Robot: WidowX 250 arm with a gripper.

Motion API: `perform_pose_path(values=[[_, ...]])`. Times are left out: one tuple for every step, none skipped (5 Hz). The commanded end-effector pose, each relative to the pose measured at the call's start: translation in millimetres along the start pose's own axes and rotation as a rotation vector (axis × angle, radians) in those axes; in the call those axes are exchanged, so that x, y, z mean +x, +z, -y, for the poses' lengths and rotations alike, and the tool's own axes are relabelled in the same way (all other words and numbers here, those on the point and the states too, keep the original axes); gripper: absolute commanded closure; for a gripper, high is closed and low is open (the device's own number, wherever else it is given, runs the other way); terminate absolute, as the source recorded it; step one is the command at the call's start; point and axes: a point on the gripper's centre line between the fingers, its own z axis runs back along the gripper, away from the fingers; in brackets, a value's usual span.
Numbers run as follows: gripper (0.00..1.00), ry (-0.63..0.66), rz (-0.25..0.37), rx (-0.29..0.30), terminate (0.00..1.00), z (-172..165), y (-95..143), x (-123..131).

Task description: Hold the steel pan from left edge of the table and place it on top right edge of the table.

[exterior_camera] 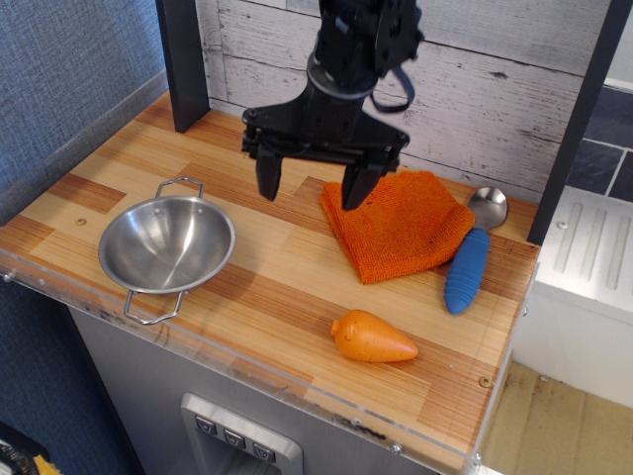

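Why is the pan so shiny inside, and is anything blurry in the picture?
In the observation.image view, the pan is mirror-like steel, so bright and dark patches of reflected light show in its bowl. The clear rim of the table catches pale glare too. The carrot looks sharp; the open gripper is blurred by its motion.

The table (267, 257) carries the steel pan (166, 244), orange cloth (396, 224), blue-handled spoon (472, 252) and toy carrot (372, 337).
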Motion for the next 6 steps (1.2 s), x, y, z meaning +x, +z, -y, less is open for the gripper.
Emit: perform_pose_path(values=[[0.0, -0.012, 0.047, 0.078, 0.0, -21.4, -2.1, -5.2], [0.0, -0.015, 0.014, 0.106, 0.0, -30.5, -17.2, -16.6], [0.0, -0.032, -0.01, 0.138, 0.0, -43.8, -33.4, -26.4], [0.0, -0.033, -0.02, 0.159, 0.0, -53.5, -42.5, -30.8], [0.0, -0.03, -0.02, 0.183, 0.0, -60.4, -52.4, -32.4], [0.0, -0.024, -0.013, 0.201, 0.0, -65.2, -55.7, -30.5]])
